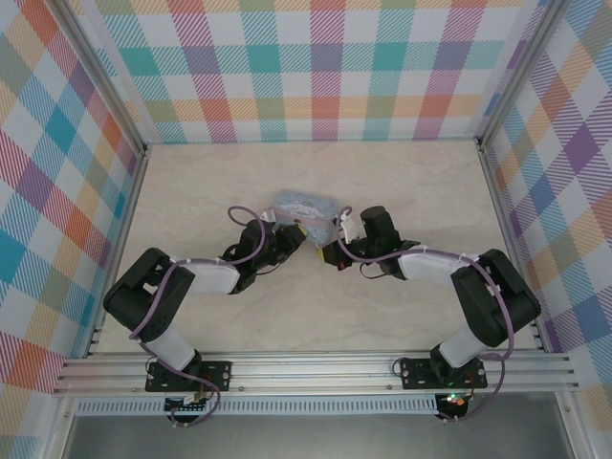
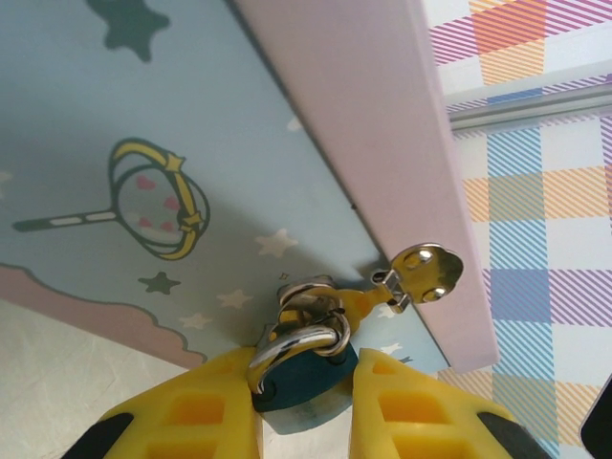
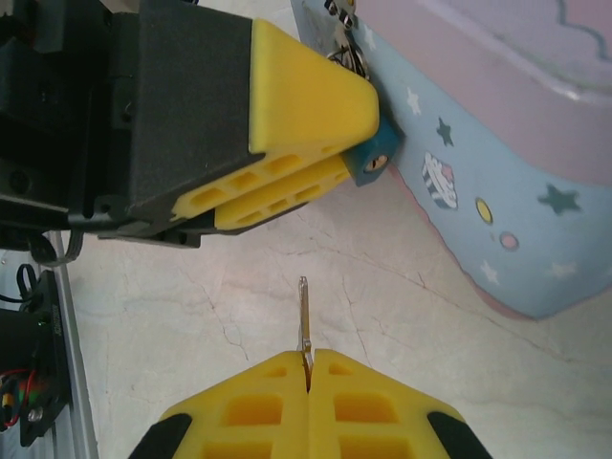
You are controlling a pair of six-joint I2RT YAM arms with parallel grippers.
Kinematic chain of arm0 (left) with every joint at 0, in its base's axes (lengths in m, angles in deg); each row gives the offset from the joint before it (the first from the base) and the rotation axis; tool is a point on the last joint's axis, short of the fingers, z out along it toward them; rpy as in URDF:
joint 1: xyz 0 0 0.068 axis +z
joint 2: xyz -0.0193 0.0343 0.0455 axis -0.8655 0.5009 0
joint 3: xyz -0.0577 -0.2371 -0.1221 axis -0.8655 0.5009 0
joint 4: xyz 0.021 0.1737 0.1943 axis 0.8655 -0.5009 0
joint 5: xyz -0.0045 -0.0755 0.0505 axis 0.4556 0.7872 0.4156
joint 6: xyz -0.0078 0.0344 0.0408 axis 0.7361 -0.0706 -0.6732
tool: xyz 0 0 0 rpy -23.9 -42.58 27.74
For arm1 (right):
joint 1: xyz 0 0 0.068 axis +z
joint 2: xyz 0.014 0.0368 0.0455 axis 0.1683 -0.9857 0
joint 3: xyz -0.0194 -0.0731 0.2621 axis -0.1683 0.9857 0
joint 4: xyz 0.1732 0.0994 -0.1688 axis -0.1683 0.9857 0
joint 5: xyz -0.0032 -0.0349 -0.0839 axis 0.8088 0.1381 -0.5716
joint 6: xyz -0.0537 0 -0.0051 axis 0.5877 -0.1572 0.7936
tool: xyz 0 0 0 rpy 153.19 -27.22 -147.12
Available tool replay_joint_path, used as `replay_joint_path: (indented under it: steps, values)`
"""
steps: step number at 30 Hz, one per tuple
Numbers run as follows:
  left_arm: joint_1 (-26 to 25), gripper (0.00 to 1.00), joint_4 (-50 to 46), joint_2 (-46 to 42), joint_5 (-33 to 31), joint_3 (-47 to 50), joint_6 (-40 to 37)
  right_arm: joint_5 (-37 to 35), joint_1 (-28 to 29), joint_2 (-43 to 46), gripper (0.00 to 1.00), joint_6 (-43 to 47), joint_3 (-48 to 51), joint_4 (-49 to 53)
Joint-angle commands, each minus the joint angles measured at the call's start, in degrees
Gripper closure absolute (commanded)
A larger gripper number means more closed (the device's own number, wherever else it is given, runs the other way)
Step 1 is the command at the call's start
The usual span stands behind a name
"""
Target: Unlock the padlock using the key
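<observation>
Two-arm set-up seen from above and from each wrist. We see the left fingers (image 1: pixel 296 236) closed most of the way onto a small padlock (image 2: pixel 304 400) with a dark teal body and a thin silver shackle. The body sits squeezed between the two yellow fingertips, and the shackle rises just past them. Directly ahead of these fingertips stands a light-blue tin box (image 2: pixel 143 143) printed with stars and cartoon figures and topped by a pink lid. The shackle meets the metal fitting on the box wall, just beside a small silver hasp (image 2: pixel 426 271) that hangs from the lid edge.

In the right wrist view we find the right fingers (image 3: pixel 309 368) pressed fully together on the head of a very thin silvery metal key (image 3: pixel 305 320). Its shaft sticks straight out beyond the fingertips. The end face of the padlock, with its brass keyhole, lies ahead of the key tip and a little to one side. The two are apart, with bare pale marbled surface (image 3: pixel 239 287) between them.
</observation>
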Motion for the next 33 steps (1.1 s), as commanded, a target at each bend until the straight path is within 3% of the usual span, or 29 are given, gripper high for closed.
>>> replay_joint_path:
  steps: [1, 10, 33]
  values:
    - [-0.63, 1.0, 0.71, -2.27, 1.35, -1.56, 0.51, -0.19, 0.6, -1.17, 0.97, 5.71, -4.03, 7.68]
    - [-0.62, 1.0, 0.21, -2.42, 2.48, -1.41, 0.71, -3.26, 1.35, -5.21, 0.97, 7.99, -10.41, 17.29]
    - [-0.63, 1.0, -0.34, -3.14, 2.4, 0.18, 0.45, -5.09, 1.79, -9.6, 0.97, 9.85, -17.96, 23.3]
